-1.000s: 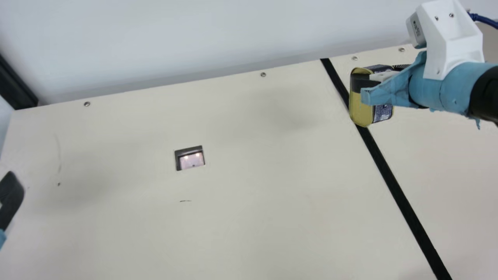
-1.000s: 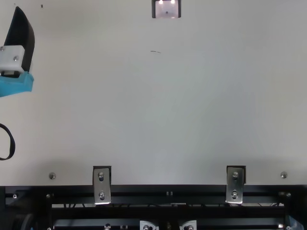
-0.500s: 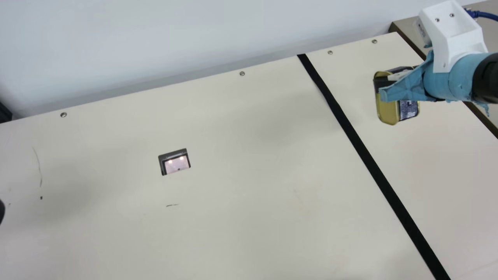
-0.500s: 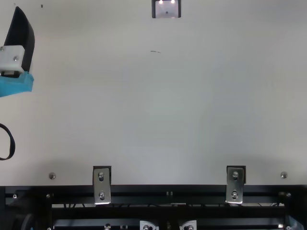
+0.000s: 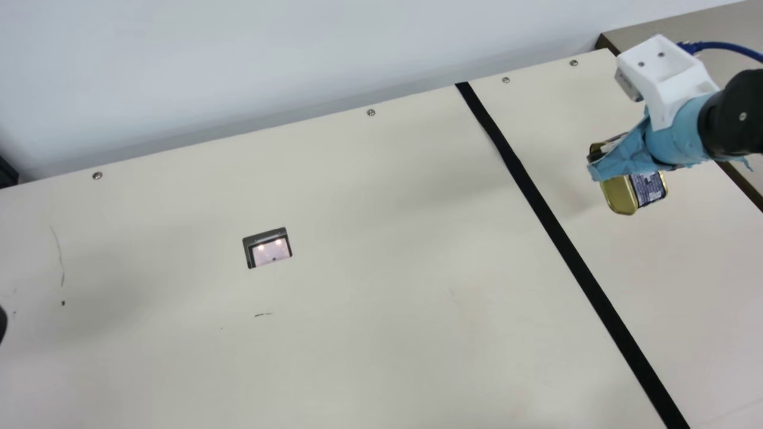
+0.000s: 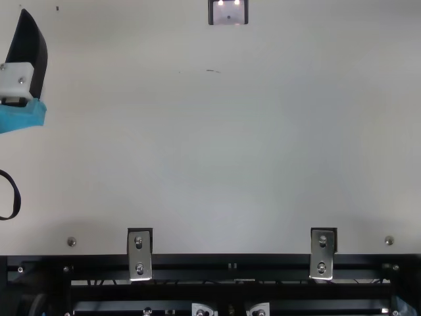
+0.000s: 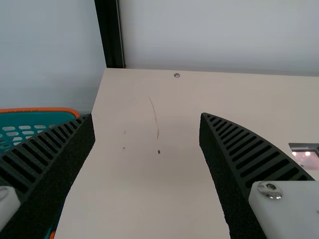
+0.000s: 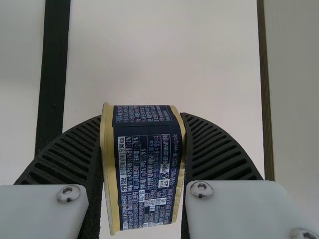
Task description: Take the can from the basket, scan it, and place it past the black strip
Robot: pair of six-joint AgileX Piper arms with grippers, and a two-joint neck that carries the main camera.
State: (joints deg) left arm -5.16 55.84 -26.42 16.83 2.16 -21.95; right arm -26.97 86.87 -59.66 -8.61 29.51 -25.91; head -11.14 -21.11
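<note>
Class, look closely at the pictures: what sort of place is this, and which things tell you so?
Probably a robot test bench mimicking a checkout: a scanner is set into the table, and the right gripper holds a can past a black strip.

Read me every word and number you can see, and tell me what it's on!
The dark label on the can, held in the right gripper: lots of white print, too small to read surely.
The small grey box by the white bracket on the right arm: tiny marks, too small to read.
The black strip: no writing that I can see.
</note>
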